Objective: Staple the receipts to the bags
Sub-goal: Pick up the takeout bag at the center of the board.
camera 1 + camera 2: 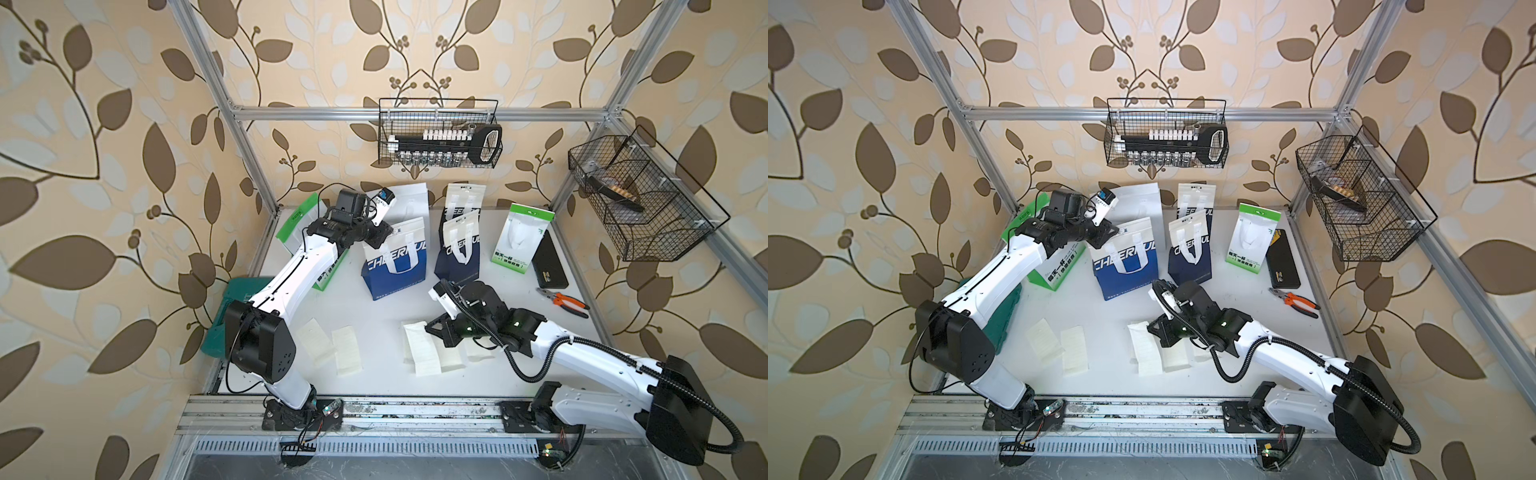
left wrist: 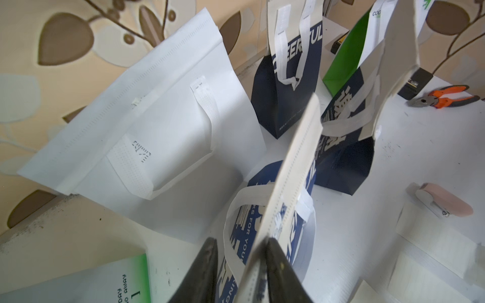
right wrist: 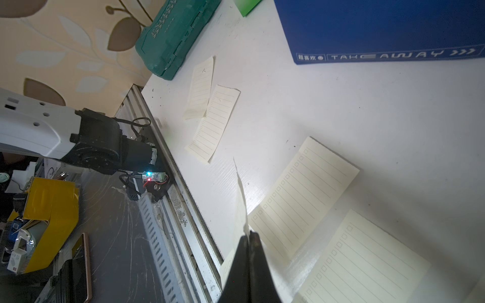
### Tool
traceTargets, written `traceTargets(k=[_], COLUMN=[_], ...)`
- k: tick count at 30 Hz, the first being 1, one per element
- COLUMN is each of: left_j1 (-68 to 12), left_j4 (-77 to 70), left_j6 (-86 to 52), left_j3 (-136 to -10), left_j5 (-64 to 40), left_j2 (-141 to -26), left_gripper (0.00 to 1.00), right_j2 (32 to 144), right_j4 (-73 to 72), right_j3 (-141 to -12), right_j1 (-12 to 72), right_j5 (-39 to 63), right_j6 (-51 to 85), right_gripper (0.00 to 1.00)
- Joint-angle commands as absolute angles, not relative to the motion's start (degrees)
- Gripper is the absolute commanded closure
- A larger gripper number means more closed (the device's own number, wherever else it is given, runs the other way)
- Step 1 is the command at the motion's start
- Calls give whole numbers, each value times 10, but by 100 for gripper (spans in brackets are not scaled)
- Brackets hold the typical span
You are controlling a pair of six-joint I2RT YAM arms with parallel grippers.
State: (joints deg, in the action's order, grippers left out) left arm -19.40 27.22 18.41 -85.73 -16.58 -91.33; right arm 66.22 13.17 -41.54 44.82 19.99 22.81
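Left gripper (image 2: 241, 244) straddles the top rim of the blue CHEERFUL bag (image 1: 395, 266) standing mid-table; its fingers are apart, the rim against one finger and seemingly not pinched; right gripper (image 3: 248, 236), fingers together, pinches one receipt (image 3: 240, 207) edge-on above the other receipts (image 1: 424, 353) lying toward the near edge of the table (image 1: 511, 274).

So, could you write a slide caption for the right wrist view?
Right gripper pinches one receipt by its edge; other receipts lie flat on the table.
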Motion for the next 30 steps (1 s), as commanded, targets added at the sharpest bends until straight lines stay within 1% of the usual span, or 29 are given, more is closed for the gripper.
traceTargets(k=[1,7,10,12,16,21,27,30], left_j1=[-195,-198,-199,-200,-204,-215,-229,-234], left_j4=[278,272,266,260,255,274,295,286], left_j6=[171,173,174,174,178,207,226,230], left_j3=[-829,-788,-770,-754,-731,-726,-738,-724], left_j5=[-197,-193,-190,-192,-205,-256,-279,-281], left_j2=[-866,-831,-795,-777,-754,-730,-716,-720], left_gripper=[72,86,93,100,100,100,100,100], right_j2=[648,642,635,633,640,649,645,640], right_j4=[146,172,180,189,194,199,210,209], right_j3=[-451,-491,-506,-519,-537,-551,-560,-552], right_j1=[442,421,406,392,375,336,333,334], right_j5=[211,210,214,214,227,273,292,297], right_j6=[210,189,182,174,159,142,126,126], right_gripper=[100,100,100,100,100,100,100,100])
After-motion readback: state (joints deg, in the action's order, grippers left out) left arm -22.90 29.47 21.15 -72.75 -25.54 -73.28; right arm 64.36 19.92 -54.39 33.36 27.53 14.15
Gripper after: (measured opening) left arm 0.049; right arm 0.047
